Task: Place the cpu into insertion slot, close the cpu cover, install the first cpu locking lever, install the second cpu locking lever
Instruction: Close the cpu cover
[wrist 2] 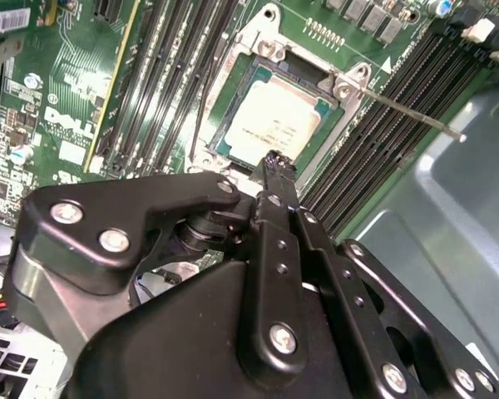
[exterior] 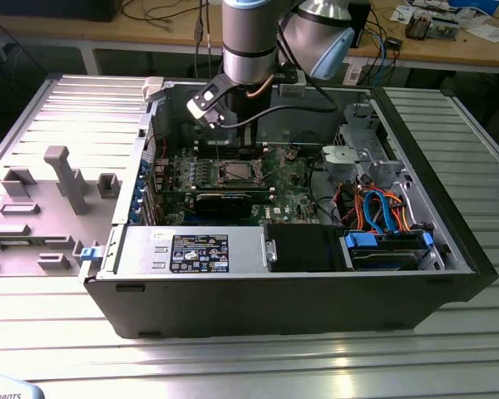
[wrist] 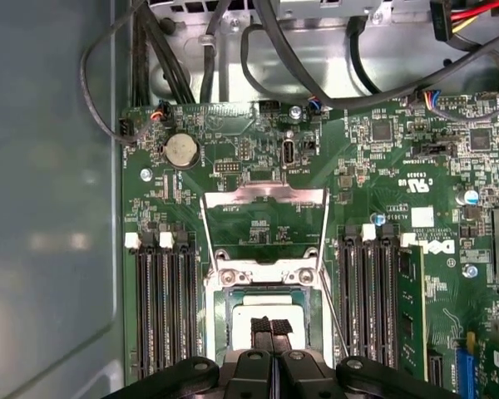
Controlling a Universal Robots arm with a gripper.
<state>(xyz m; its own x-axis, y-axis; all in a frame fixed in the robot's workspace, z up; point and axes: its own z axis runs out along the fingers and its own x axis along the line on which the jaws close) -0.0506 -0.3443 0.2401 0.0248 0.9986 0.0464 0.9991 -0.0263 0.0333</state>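
Note:
The cpu (wrist 2: 274, 120) lies flat in the insertion slot (wrist 2: 233, 100), its pale grey face up inside the silver rim; the first wrist view shows the cpu (wrist: 270, 312) too. My gripper (wrist: 271, 327) hangs just above its near edge with both black fingertips pressed together and nothing between them; the second wrist view shows the gripper (wrist 2: 274, 162) as well. The cpu cover (wrist: 263, 196) is swung open beyond the socket, green board showing through its window. Two thin locking levers (wrist: 206, 237) (wrist: 324, 241) stand free beside it. In the exterior view the insertion slot (exterior: 235, 172) sits under the arm.
Black memory slots (wrist: 162, 307) (wrist: 370, 299) flank the socket on both sides. Cables (wrist: 258, 50) loop over the board's far end near the case wall. A black card (exterior: 223, 201), a black drive cage (exterior: 303, 247) and blue and orange cables (exterior: 382, 208) fill the open case.

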